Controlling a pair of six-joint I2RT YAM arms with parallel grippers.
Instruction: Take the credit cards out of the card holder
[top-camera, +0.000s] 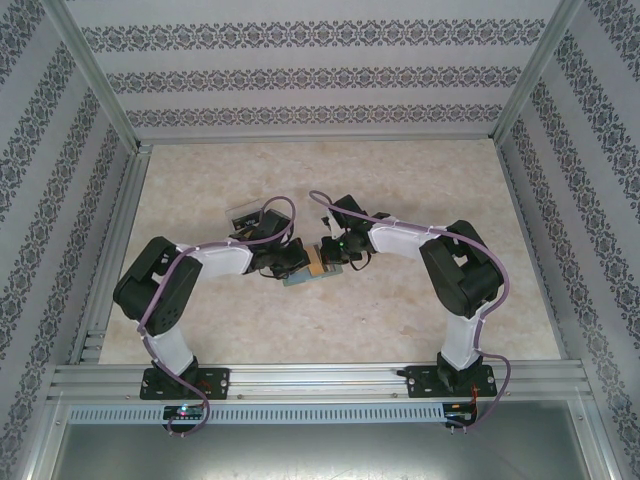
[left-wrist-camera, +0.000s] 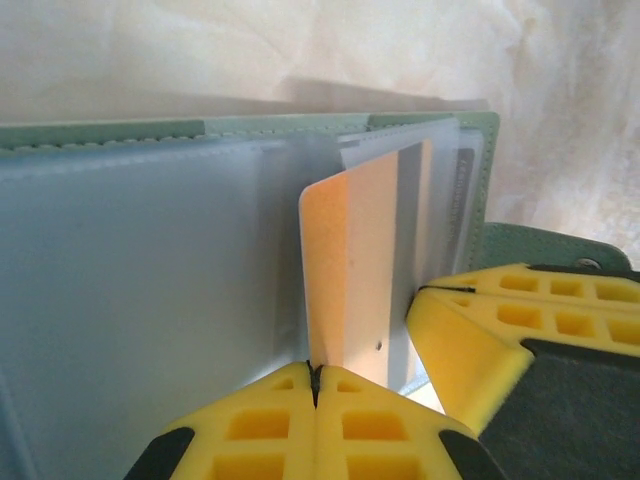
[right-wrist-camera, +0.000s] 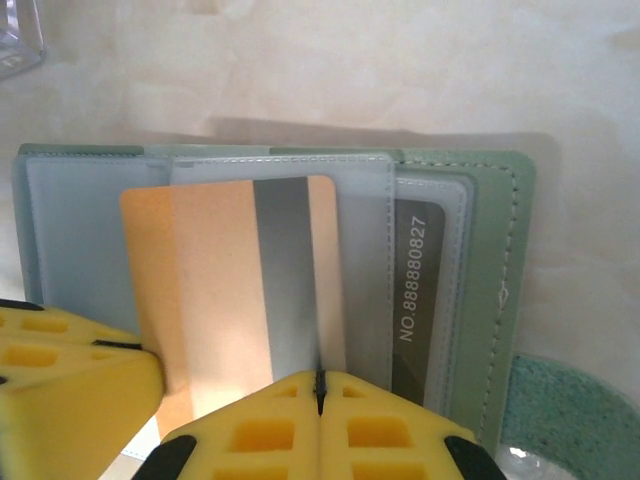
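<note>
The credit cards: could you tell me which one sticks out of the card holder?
The orange card with the grey stripe; the dark numbered card sits inside its sleeve.

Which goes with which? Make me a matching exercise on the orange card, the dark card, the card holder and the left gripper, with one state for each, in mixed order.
Things:
1. orange card
2. dark card
3. card holder
4. left gripper

States:
A. lying open, green cover
B. closed on a card's edge
C. partly slid out sideways
D. tucked fully inside, number showing

Pairs: 1-C, 2-D, 3-A, 4-B
</note>
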